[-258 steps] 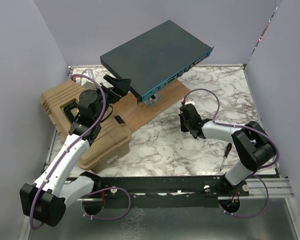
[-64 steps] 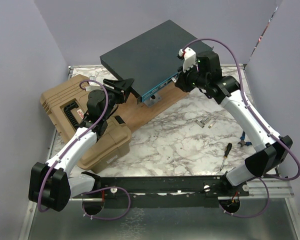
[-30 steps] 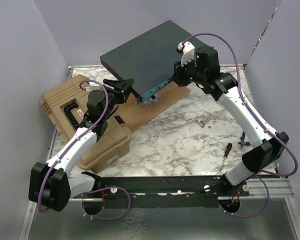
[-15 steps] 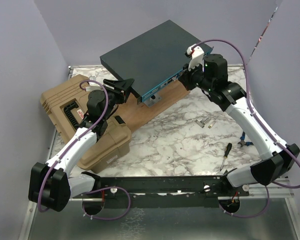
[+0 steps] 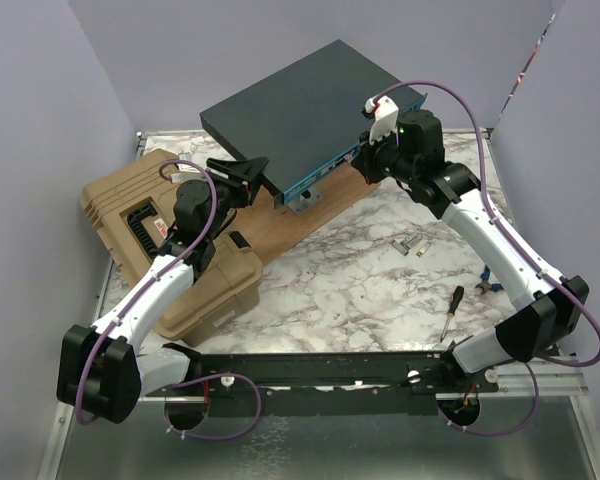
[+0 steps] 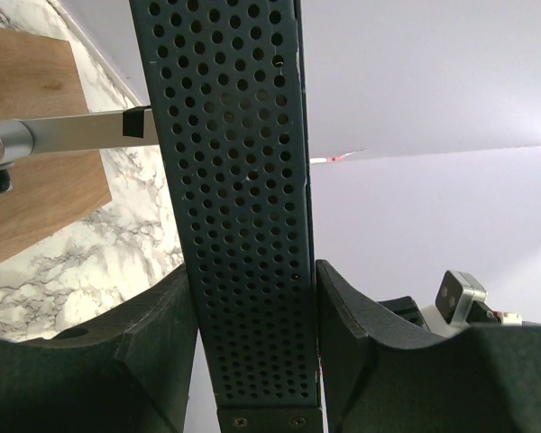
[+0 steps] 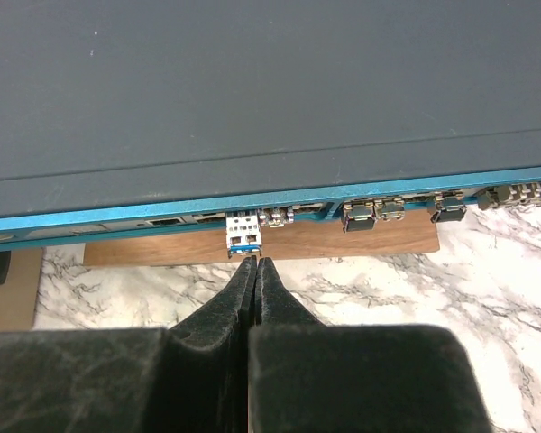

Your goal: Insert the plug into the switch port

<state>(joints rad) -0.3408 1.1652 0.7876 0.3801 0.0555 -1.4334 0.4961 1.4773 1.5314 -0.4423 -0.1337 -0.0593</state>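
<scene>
The switch (image 5: 300, 110) is a flat dark grey box with a teal front, propped above a wooden board. My left gripper (image 5: 248, 175) is shut on its left end. In the left wrist view the fingers (image 6: 162, 311) grip the faces on either side of the perforated side (image 6: 243, 180). A small white and silver plug (image 7: 243, 233) with a blue tab sits in a port of the teal front (image 7: 117, 223) and sticks out a little. My right gripper (image 7: 254, 261) is shut and holds nothing. Its tips stand right at the plug's outer end. From above, the right gripper (image 5: 363, 160) is at the front face.
A tan ribbed case (image 5: 170, 250) lies under my left arm, next to the wooden board (image 5: 300, 225). Small metal parts (image 5: 412, 243) and a screwdriver (image 5: 450, 310) lie on the marble table. Other connectors (image 7: 359, 216) fill ports to the plug's right.
My right arm rose from the table to the switch front, then shifted slightly right and back left along it. The left arm moved a little and its gripper closed on the switch's left end.
</scene>
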